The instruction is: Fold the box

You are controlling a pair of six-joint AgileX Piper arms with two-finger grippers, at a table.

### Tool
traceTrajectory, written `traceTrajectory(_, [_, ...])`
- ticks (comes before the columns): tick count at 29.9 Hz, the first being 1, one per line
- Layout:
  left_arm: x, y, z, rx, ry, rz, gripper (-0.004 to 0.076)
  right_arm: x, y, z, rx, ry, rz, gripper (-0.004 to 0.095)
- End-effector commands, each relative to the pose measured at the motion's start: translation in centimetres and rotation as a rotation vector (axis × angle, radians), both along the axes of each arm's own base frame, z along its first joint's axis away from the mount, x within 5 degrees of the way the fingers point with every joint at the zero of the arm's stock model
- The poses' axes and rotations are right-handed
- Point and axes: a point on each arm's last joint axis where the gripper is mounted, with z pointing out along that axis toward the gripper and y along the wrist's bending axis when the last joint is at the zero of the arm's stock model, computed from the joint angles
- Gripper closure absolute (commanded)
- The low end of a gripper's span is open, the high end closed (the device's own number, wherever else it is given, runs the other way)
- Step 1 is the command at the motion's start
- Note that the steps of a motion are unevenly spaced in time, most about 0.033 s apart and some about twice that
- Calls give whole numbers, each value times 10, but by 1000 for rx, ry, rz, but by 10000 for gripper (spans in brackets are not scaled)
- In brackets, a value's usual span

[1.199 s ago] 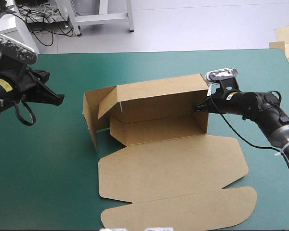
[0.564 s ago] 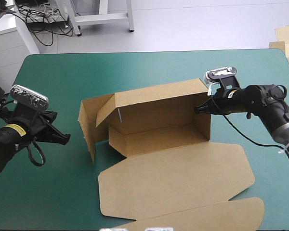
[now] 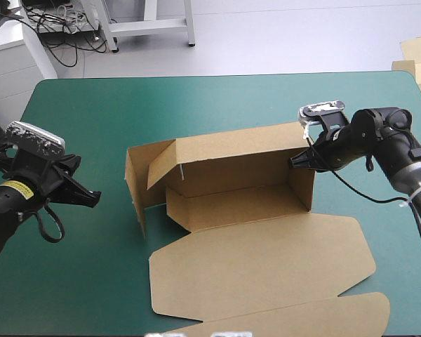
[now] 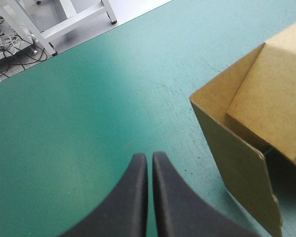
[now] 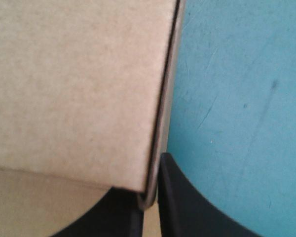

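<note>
Found at centre of desk [image 3: 196, 98]: box [image 3: 231, 172], walls raised, lid [image 3: 259, 260] flat nearside. Pinched at right end wall by right gripper [image 3: 295, 161]. Noted clenched, empty, well left of box: left gripper [image 3: 93, 196]. Risk of untucked left wall [image 3: 135, 184] springing outward; of thin-edge pinch slipping.

A teal-green covered table [image 3: 196, 105] stands on a pale grey floor [image 3: 281, 35], a white metal frame [image 3: 151, 26] and tangled black cables [image 3: 56, 17] beyond its far edge, spare brown board [image 3: 417, 50] past its right edge.
</note>
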Motion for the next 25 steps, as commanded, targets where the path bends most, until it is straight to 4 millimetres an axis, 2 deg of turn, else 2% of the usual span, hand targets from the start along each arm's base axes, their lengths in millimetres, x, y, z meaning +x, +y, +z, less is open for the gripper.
traceTrajectory(1, [-2, 0, 14, -44, -79, 2, 708, 17, 5, -10, 30, -29, -20, 909])
traceTrajectory(4, [-2, 0, 14, -44, -79, 2, 708, 31, 8, -21, 32, -42, -29, 904])
traceTrajectory(7, [-3, 0, 13, -43, -74, 2, 708, 44, 10, -28, 32, -44, -32, 832])
traceTrajectory(9, [-3, 0, 13, -42, -70, 2, 708, 51, 12, -28, 36, -49, -33, 706])
traceTrajectory(11, [-3, 0, 13, -41, -64, 6, 708, 54, 14, -25, 52, -53, -27, 540])
traceTrajectory(13, [-3, 0, 12, -39, -57, 6, 708, 56, 17, -16, 75, -75, 0, 328])
traceTrajectory(16, [-3, 0, 12, -38, -53, 5, 708, 56, 19, 6, 88, -92, 18, 111])
traceTrajectory(18, [-3, 0, 12, -38, -52, 5, 708, 54, 19, 24, 84, -110, 36, 67])
traceTrajectory(25, [-3, 0, 12, -37, -52, 6, 708, 39, 11, 84, 27, -168, 58, 72])
